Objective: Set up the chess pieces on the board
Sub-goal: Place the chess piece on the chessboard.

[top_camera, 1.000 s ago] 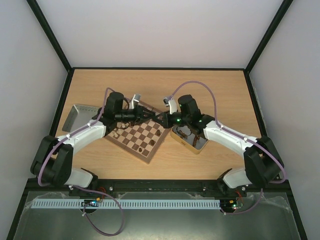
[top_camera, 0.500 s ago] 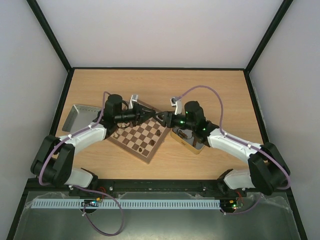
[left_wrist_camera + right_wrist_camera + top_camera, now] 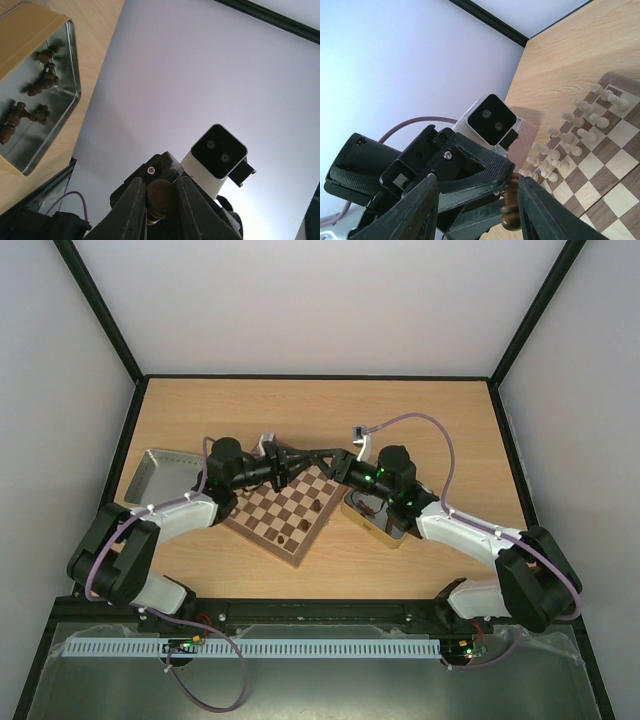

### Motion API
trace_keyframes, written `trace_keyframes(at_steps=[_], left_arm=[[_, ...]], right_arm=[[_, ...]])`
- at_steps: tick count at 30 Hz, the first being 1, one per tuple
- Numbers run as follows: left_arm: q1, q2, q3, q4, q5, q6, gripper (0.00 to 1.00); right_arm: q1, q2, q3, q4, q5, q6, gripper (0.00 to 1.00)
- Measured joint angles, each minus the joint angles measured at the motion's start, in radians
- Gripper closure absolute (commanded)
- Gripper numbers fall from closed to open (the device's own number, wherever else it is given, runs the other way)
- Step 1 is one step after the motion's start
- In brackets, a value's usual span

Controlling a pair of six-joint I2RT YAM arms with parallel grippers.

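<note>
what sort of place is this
Probably a robot test cell in a lab: plain white panels in black framing enclose a wooden table, with two arms bolted at its near edge.

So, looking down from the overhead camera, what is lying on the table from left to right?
grey tray → chessboard → shiny metal tin

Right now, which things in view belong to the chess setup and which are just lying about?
Job:
- board
- pale pieces standing on it
- dark piece pinched in the left gripper
- dark pieces lying in the metal tin

Lying about:
- metal tin itself, only a container
- grey tray
</note>
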State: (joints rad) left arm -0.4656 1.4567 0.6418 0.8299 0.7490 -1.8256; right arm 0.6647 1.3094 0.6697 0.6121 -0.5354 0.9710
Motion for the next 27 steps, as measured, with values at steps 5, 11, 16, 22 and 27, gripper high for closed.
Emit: trace_keyframes(at_steps=[5, 11, 16, 22, 27], left_arm=[[-0.008, 0.012, -0.014, 0.061, -0.018, -0.085, 0.88], [-0.012, 0.012, -0.021, 0.092, -0.039, -0.128, 0.88], [-0.012, 0.015, -0.023, 0.113, -0.05, -0.153, 0.89], [-0.012, 0.025, -0.023, 0.128, -0.054, -0.165, 0.89], [-0.012, 0.026, -0.026, 0.13, -0.057, -0.169, 0.87]], right_arm=[[0.003, 0.004, 0.0, 0.004, 0.012, 0.018, 0.61], [0.003, 0.004, -0.001, -0.012, 0.049, 0.021, 0.68], [0.01, 0.004, -0.004, -0.026, 0.058, 0.021, 0.68], [0.019, 0.004, -0.006, -0.032, 0.056, 0.02, 0.84], [0.019, 0.01, -0.006, -0.037, 0.059, 0.022, 0.94]])
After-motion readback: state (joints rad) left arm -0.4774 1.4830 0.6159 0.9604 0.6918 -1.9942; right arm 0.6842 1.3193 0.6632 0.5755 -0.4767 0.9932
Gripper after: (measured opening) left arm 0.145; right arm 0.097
